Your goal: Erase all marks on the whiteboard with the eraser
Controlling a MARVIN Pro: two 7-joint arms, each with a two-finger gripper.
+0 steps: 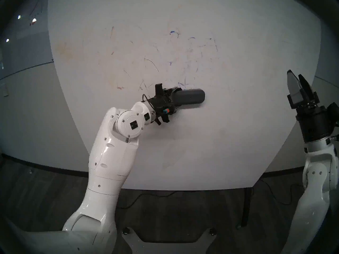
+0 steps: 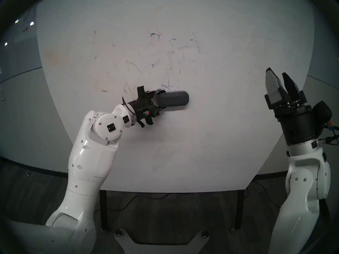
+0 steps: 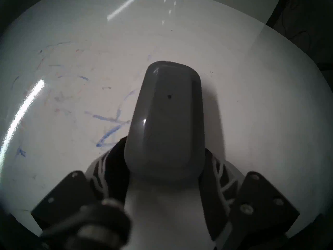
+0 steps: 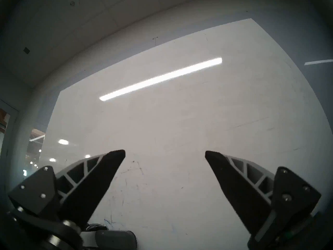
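The large whiteboard fills the head views. My left gripper is shut on the left end of the dark grey eraser, which lies level and flat against the board. Faint blue marks sit just above the eraser, and more blue remnants lie higher up. In the left wrist view the eraser points away from me, with blue strokes to its left. My right gripper stands open and empty at the board's right edge, fingers up; its wrist view shows the wide gap of the right gripper.
Brown and black scratchy stains dot the board left of the blue marks. A grey wall panel with a red graph lies at the far left. Below the board are a black stand leg and a floor cable.
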